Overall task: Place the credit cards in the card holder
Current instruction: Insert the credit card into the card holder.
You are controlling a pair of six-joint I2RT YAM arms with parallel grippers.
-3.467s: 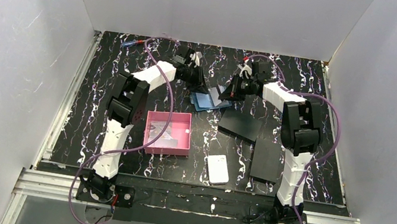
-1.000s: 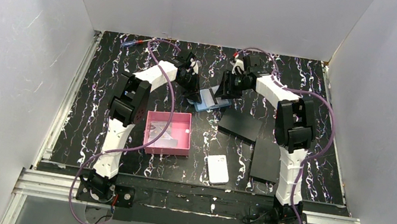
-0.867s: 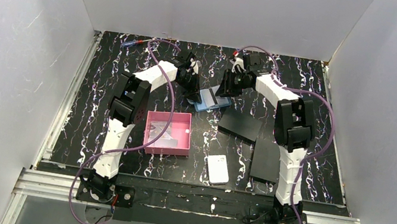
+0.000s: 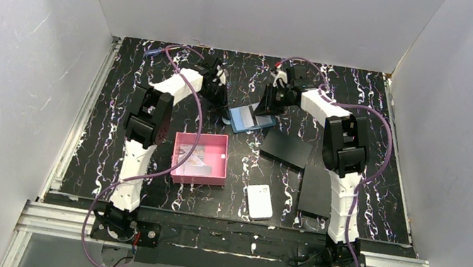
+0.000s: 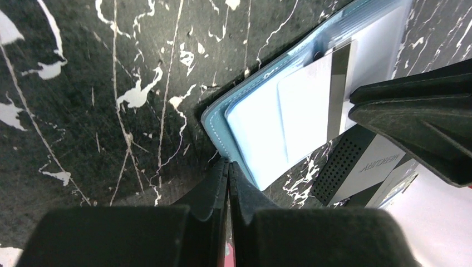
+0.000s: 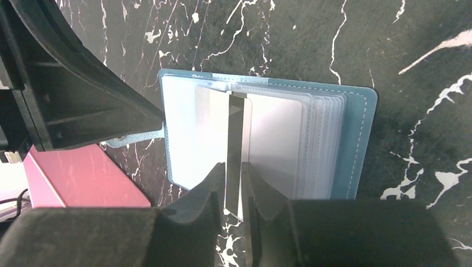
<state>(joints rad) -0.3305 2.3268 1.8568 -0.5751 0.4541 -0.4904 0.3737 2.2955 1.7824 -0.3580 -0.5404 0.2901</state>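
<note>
Far back on the dark table [image 4: 119,86], the blue card holder [image 4: 243,119] is laid open with its pale inside facing up. It is found between the two hands, near the middle of the far part of the table. In the right wrist view, many thin clear pockets can be seen stacked along one side of it.

The right hand [image 6: 234,167] is closed narrow on a pale card [image 6: 238,128], which is pinched at its near end between the two fingers. A dark stripe is seen on the card. The card is held over the open inside of the card holder, with its other end reaching towards the far edge. Whether that end is tucked into a pocket cannot be told.

The left hand [image 5: 228,164] is shut tight, and nothing is held in it. Its tips are pointed down just beside one edge of the card holder. Whether that edge is touched cannot be told for sure.

Nearer the arms, a pink tray [image 4: 201,179] is set on the table, close to the card holder, and something pale is seen lying in it. A white block [image 4: 259,202] is placed nearer still. Two flat black sheets [image 4: 286,148] are laid to the right of the tray, one of them just beside the card holder.
</note>
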